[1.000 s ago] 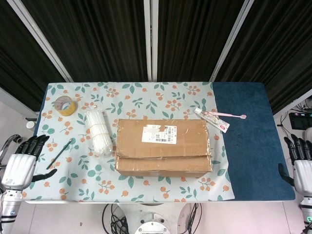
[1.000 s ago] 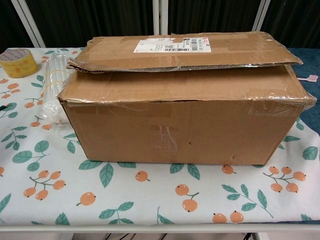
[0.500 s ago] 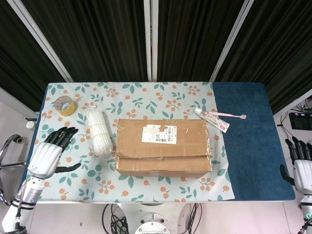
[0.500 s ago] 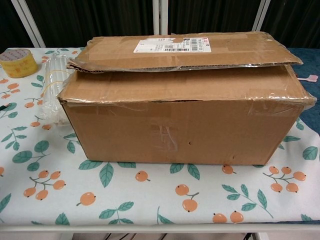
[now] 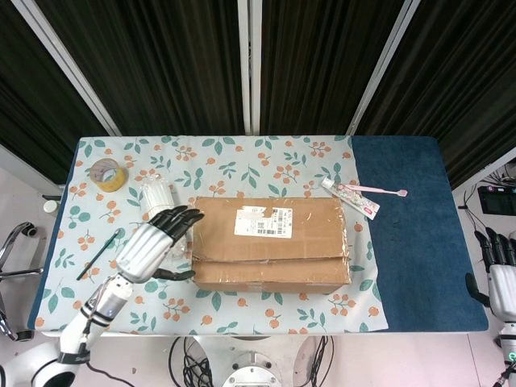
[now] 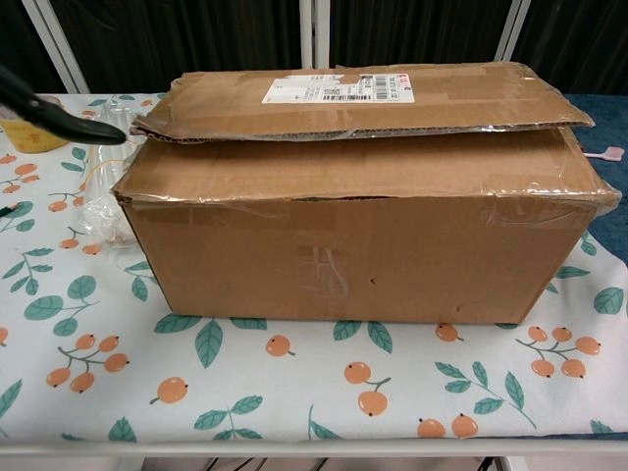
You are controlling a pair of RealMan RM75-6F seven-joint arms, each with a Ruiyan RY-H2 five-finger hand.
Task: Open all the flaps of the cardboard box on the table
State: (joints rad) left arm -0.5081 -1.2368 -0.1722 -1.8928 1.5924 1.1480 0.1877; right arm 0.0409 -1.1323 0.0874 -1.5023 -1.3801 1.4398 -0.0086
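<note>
Crowding the box [image 5: 271, 244]: straw bundle [image 5: 155, 196] under the spread, empty left hand [image 5: 150, 244]; toothbrush [image 5: 363, 196] behind.

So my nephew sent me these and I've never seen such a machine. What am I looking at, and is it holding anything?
It is a two-armed robot with human-like hands, steered by a person. One picture looks down from its head, the other looks forward from its chest. On the table sits a cardboard box, flaps still closed. Beside it lie a tape roll, a bundle of clear tubes and a toothbrush. The left hand hovers open near the box's end, holding nothing. The right hand waits at the table's edge, also empty.
</note>
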